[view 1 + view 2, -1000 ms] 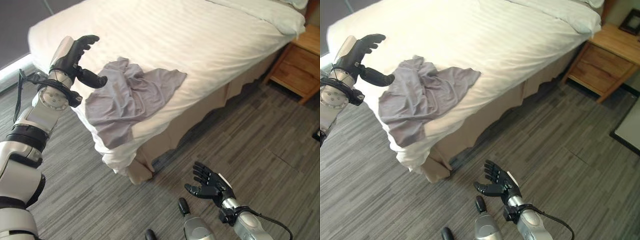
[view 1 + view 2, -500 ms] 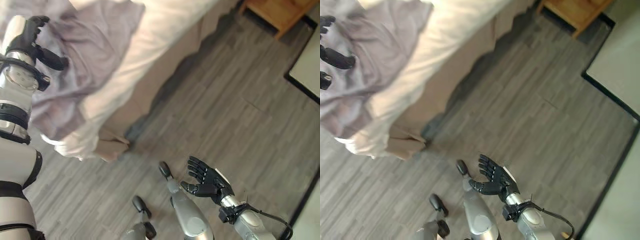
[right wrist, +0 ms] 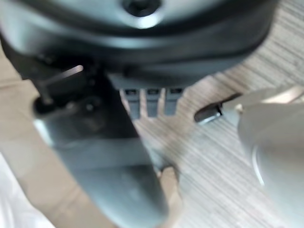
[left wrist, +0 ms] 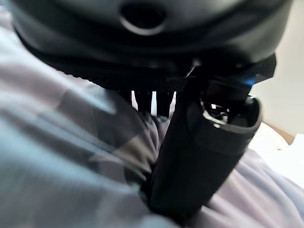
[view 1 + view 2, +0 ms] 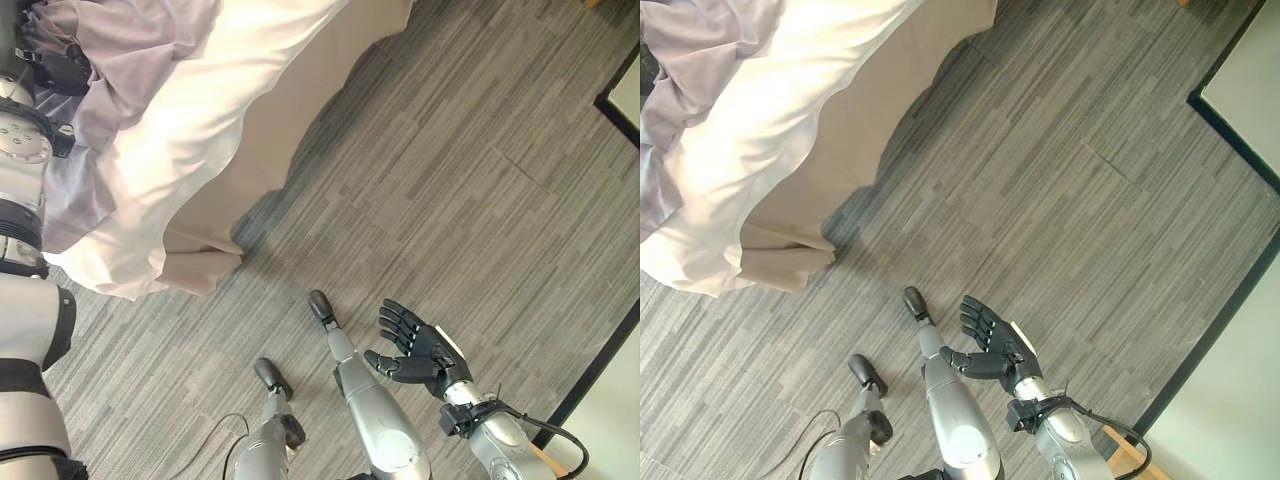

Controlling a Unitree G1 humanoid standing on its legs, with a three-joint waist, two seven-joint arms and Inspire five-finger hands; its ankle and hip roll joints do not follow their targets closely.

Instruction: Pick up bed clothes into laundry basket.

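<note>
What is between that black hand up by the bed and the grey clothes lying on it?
Nothing visible. The left hand is right at the grey garment on the white bed; the wrist view shows its thumb against the cloth. The right hand hangs open over the floor.

We note the garment (image 5: 130, 50) as pale lilac-grey, plain, without pattern. Under it the bed sheet (image 5: 200, 120) reads creamy white, and the bed skirt (image 5: 270, 150) a flat beige-tan. The floor (image 5: 480, 180) is grey, laid in narrow streaked planks of lighter and darker tone. Both the left hand (image 5: 62, 68) and right hand (image 5: 415, 350) are black.
</note>
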